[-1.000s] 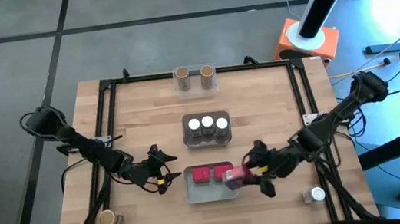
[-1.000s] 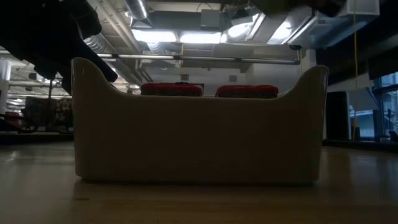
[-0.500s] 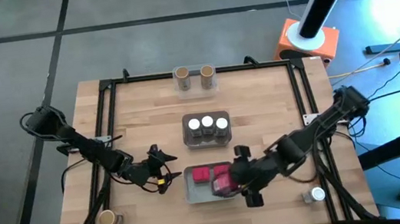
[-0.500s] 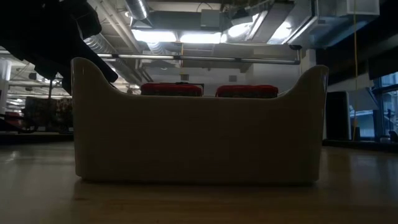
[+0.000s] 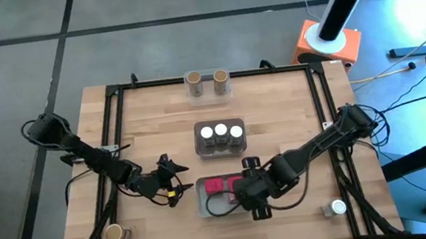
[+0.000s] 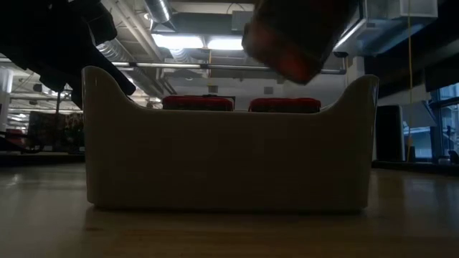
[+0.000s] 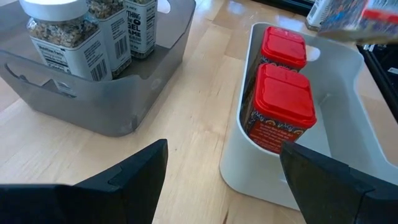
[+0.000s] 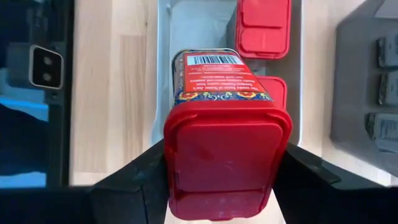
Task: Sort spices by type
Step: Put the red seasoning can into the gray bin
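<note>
Your red-lidded boxy spice tin (image 8: 227,124) is now hanging over the white rectangular tray (image 5: 208,208), carried in from 3 o'clock by the right gripper (image 5: 250,200), fingers clamped on it. Two red tins (image 7: 283,93) are waiting inside. The left gripper (image 5: 174,184) is idling open at 9 o'clock.

Overhead looks straight down; low view level, close in front of the white tray (image 6: 229,150) — both share it.

White-lidded jar (image 7: 135,26) label reads "THING"
</note>
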You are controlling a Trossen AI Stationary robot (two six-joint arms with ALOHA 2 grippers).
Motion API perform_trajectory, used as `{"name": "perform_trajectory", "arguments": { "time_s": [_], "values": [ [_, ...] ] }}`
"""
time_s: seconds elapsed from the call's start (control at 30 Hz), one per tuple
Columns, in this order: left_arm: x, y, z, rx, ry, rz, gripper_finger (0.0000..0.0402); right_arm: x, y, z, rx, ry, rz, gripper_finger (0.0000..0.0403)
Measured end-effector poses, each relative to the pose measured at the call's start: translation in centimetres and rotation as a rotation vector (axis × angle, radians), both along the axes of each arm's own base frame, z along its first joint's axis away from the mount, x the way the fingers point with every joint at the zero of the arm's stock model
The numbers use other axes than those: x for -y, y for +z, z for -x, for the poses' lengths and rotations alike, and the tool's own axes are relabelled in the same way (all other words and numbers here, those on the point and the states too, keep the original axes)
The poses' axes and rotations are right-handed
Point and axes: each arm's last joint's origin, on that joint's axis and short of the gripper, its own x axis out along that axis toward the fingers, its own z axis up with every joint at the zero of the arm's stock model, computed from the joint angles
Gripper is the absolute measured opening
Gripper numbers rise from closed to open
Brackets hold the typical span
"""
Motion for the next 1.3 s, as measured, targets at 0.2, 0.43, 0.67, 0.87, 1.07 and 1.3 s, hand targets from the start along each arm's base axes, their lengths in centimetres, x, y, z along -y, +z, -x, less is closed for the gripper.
{"name": "perform_trajectory", "arguments": {
  "time_s": [0.2,0.43,0.67,0.87,1.07,1.3],
  "values": [
    [0.0,0.0,0.0,-0.001,0.000,-0.001,0.0294,-0.4,-1.4,-0.7,-0.024,0.030,0.006,0.0221],
    [0.0,0.0,0.0,-0.005,0.000,-0.003,0.0294,-0.4,-3.6,-1.8,-0.083,0.028,0.043,0.0221],
    [0.0,-0.1,0.0,-0.006,0.001,-0.001,0.0294,-0.3,-5.5,-2.6,-0.131,0.026,0.055,0.0221],
    [0.0,-0.1,0.1,-0.013,0.003,-0.002,0.0294,-0.4,-6.3,-2.7,-0.160,0.028,0.063,0.0222],
    [0.0,-0.1,0.1,-0.013,0.003,-0.002,0.0294,-0.4,-6.6,-2.8,-0.169,0.031,0.061,0.0247],
    [0.0,-0.1,0.1,-0.013,0.003,-0.002,0.0294,-0.5,-6.6,-2.8,-0.172,0.033,0.058,0.0261]
  ]
}}
